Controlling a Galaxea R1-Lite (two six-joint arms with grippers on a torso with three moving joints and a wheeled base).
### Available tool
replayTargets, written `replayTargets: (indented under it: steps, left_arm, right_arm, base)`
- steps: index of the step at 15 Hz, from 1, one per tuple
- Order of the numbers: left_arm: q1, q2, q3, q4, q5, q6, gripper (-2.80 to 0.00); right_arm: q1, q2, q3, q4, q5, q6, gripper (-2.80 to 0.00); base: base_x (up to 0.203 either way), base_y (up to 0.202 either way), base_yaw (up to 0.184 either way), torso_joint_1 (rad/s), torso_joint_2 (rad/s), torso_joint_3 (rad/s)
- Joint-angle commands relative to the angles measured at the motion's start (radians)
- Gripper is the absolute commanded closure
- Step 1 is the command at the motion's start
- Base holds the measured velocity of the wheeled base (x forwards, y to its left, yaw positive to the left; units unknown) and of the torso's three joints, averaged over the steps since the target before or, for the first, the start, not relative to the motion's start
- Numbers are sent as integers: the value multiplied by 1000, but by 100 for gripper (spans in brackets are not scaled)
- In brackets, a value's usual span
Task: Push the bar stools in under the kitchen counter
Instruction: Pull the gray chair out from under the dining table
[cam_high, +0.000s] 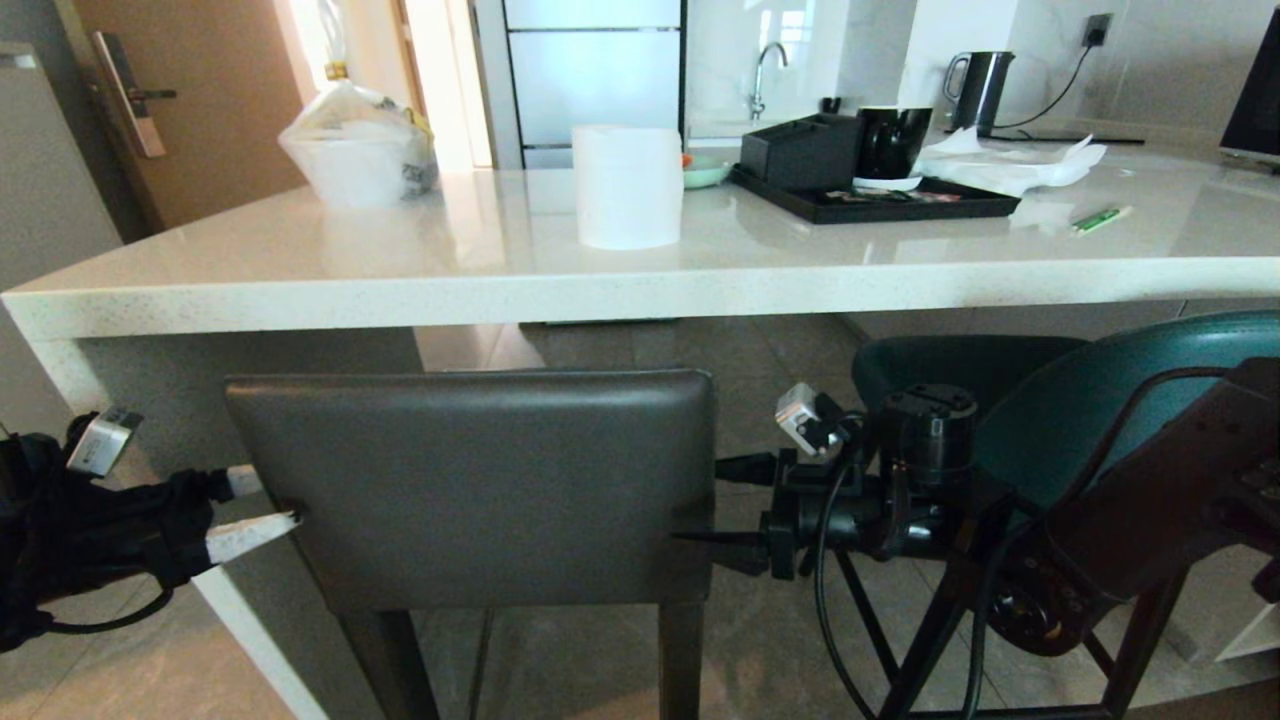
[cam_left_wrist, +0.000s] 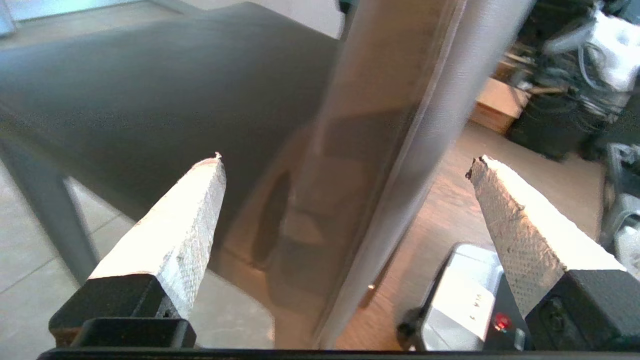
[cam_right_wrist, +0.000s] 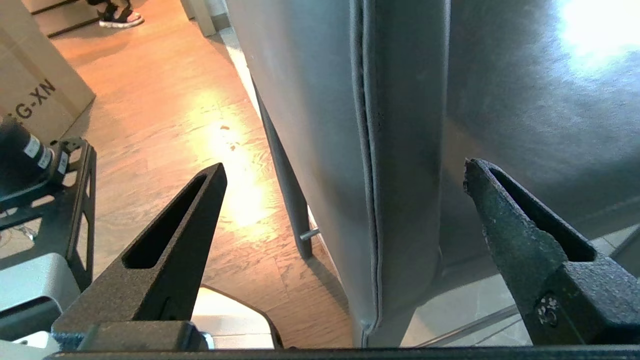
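Flanking the grey stool (cam_high: 470, 485), we hold our two grippers at the side edges of its square backrest. Our left gripper (cam_high: 262, 508) sits at the left edge, its white fingers (cam_left_wrist: 175, 235) spread wide; one fingertip lies against the near face of the back, the other on the far side. Our right gripper (cam_high: 715, 502) is at the right edge, black fingers (cam_right_wrist: 165, 255) also well apart, with the seamed edge of the backrest standing between them, unclamped. The grey stool is near us, its back just below the thick front edge of the kitchen counter (cam_high: 640, 285), under the left part of the slab. The teal stool (cam_high: 1060, 400) stands to its right, its rounded back partly behind our right arm and its seat reaching under the counter. On the counter top sit a white roll (cam_high: 628, 186), a black tray (cam_high: 880, 200) and a kettle (cam_high: 980, 90).
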Motion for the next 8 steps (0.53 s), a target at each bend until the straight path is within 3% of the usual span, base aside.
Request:
replayTargets:
  steps: [1, 6, 8]
  left_arm:
    - [0, -5, 4, -6, -8, 2, -280]
    - [-2, -8, 24, -6, -8, -6, -280]
    - [2, -32, 23, -6, -8, -49, -280]
  right_arm:
    - [0, 30, -12, -13, 0, -2, -280]
    - [-8, -19, 11, -24, 75, -5, -280]
    - [-2, -34, 18, -22, 80, -2, -280]
  base:
    - [0, 0, 0, 0, 0, 0]
    - [0, 0, 0, 0, 0, 0]
    - [0, 0, 0, 0, 0, 0]
